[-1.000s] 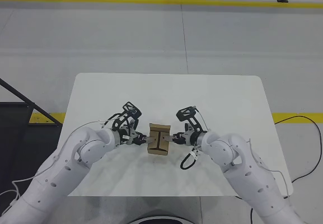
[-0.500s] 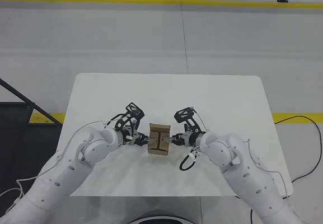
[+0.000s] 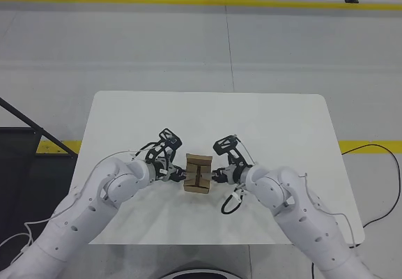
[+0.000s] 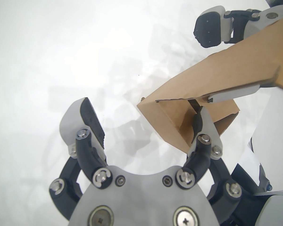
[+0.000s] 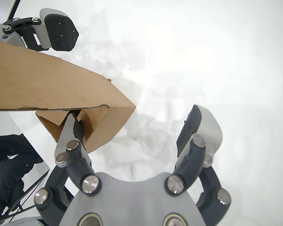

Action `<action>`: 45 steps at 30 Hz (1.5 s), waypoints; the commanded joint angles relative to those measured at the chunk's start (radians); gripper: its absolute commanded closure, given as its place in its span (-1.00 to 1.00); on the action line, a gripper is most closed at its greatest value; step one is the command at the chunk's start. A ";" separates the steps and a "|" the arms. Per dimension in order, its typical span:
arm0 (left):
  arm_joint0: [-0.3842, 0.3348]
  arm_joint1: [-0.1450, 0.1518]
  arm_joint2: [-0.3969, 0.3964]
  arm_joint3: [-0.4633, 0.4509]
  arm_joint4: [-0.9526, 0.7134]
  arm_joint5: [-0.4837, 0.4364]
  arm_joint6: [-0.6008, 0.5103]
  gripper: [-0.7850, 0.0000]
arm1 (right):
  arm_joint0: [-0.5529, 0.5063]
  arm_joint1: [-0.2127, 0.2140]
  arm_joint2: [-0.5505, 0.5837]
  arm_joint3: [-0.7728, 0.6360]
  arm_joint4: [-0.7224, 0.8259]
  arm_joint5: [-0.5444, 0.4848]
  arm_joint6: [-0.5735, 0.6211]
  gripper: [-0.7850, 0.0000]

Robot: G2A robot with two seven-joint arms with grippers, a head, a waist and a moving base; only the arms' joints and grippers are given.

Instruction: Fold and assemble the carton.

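1. Carton (image 3: 198, 174) sits mid-desk (image 3: 277, 125), right between both arms.
2. Left fingers (image 4: 90, 118) are spread wide, one tucked inside the carton's left open end.
3. Right fingers (image 5: 191, 123) are spread too, one inside the right end.

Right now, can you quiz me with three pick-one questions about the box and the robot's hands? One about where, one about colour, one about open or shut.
1. Where is the carton?
A. in the middle of the table
B. at its corner
C. on the floor

2. What colour is it?
A. white
B. brown
C. blue

3. The left gripper and the right gripper are:
A. both shut
B. both open
C. one open, one shut

Answers:
1 A: the top view shows it mid-table.
2 B: it is plain brown card in every view.
3 B: each wrist view shows the jaws spread wide.
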 commanded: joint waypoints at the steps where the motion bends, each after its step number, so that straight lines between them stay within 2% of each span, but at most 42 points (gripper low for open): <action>1: -0.003 -0.002 0.001 0.004 0.002 0.001 -0.001 -1.00 | 0.002 -0.002 -0.002 0.001 -0.003 0.004 0.001 -1.00; 34: -0.007 -0.027 0.004 -0.013 0.062 0.054 -0.059 -1.00 | 0.007 -0.031 -0.052 -0.045 -0.210 0.115 0.056 -1.00; 45: 0.009 -0.029 -0.014 -0.031 0.067 0.036 -0.054 -1.00 | -0.009 -0.038 -0.043 -0.066 -0.241 0.092 0.028 -1.00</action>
